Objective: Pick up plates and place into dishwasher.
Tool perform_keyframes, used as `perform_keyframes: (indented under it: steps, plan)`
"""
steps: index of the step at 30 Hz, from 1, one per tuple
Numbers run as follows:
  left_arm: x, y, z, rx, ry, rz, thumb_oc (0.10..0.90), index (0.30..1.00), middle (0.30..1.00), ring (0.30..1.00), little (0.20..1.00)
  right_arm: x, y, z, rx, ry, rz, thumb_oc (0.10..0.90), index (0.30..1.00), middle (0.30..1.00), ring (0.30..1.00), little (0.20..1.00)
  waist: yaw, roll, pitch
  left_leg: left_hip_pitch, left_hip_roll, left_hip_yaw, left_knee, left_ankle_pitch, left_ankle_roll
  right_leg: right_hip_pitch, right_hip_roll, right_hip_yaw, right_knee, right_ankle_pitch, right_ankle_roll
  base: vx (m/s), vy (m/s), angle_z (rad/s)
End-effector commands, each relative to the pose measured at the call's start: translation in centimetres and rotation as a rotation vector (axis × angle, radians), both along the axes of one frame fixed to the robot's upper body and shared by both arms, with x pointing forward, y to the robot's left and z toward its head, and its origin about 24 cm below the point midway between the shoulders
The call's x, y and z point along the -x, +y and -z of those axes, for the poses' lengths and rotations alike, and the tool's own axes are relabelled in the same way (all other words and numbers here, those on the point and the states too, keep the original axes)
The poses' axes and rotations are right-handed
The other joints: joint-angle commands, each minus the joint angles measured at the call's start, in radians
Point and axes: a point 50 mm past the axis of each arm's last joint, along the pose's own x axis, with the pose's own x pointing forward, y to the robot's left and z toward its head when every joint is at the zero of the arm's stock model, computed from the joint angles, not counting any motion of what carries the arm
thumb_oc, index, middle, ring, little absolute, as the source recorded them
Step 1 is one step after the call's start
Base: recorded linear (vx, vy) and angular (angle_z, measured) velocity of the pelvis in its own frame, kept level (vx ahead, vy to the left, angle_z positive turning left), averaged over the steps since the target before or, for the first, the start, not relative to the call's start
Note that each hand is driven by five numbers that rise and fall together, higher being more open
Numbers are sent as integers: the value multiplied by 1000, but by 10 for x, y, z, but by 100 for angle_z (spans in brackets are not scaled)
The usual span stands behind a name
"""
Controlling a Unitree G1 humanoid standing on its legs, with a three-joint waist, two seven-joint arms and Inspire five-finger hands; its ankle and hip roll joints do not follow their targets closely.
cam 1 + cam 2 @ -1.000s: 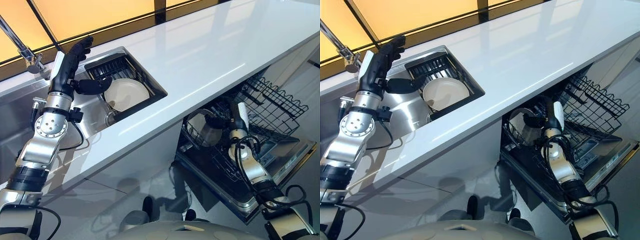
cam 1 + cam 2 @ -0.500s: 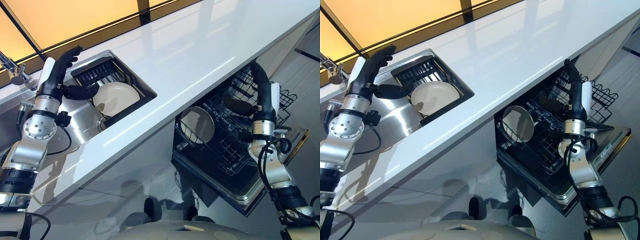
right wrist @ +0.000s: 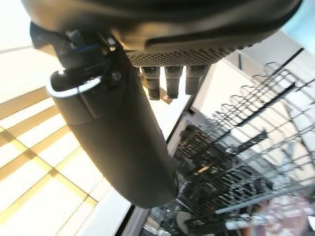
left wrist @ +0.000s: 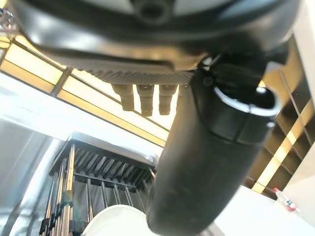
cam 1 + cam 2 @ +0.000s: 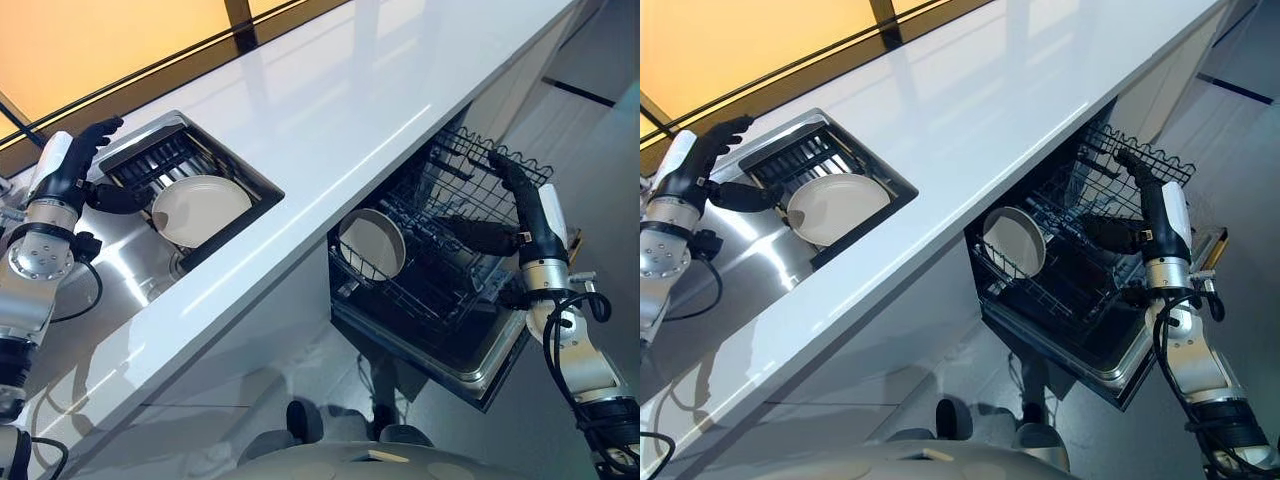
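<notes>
A round, cream plate (image 5: 199,208) lies tilted in the steel sink (image 5: 140,280) at the upper left, leaning by a dark ribbed rack (image 5: 150,165). A second round plate (image 5: 371,243) stands on edge in the black wire dishwasher basket (image 5: 450,230) under the glossy white counter (image 5: 380,110). The left hand (image 5: 85,165) hovers open beside the sink plate; the right hand (image 5: 505,215) hangs open over the basket, holding nothing.

White countertop (image 5: 330,120), amber-lit window (image 5: 100,40), prob. grey floor (image 5: 600,60)

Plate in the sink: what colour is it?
Cream-white, plain, no pattern; the plate shows best in the left eye view.
</notes>
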Motion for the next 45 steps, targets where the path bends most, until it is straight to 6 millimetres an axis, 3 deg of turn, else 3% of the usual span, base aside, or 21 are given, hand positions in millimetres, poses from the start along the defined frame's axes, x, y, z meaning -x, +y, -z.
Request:
perform_keyframes:
  steps: [1, 10, 25, 37, 45]
  plan:
    - [3, 23, -87, -117, -280, -116, 800, 900, 900, 900, 900, -3, 4, -68, 81, -260, -87, 800, 900, 900, 900, 900, -18, -14, -52, 30, -50, 30, 2, -96, 5, -16, 2, -8, 14, 21, 72, -34, 78, -20]
    - [0, 22, -97, -110, -342, -155, 800, 900, 900, 900, 900, -3, 1, -79, 122, -280, -66, 800, 900, 900, 900, 900, -32, -28, 2, -6, -51, 54, 2, -91, 13, -68, -4, 7, 25, 34, 80, -39, 59, -12]
    - [-1, 29, -110, -141, -343, -204, 800, 900, 900, 900, 900, -5, 3, -95, 165, -339, -58, 800, 900, 900, 900, 900, -18, -61, 85, -42, -35, 87, 5, -77, 18, -116, -17, -6, 45, 41, 96, -30, 26, -6]
    - [-1, 37, -105, -303, -188, -221, 800, 900, 900, 900, 900, -4, 5, -99, 166, -354, -62, 800, 900, 900, 900, 900, -6, -80, 130, -67, -26, 91, 17, -70, 23, -133, -19, -13, 57, 48, 104, -5, 2, -1]
    - [-8, 30, -91, -227, -59, -110, 800, 900, 900, 900, 900, -5, 7, -98, 149, -354, -64, 800, 900, 900, 900, 900, -3, -77, 135, -67, -29, 86, 17, -67, 22, -132, -21, -20, 62, 47, 104, 14, -10, 1]
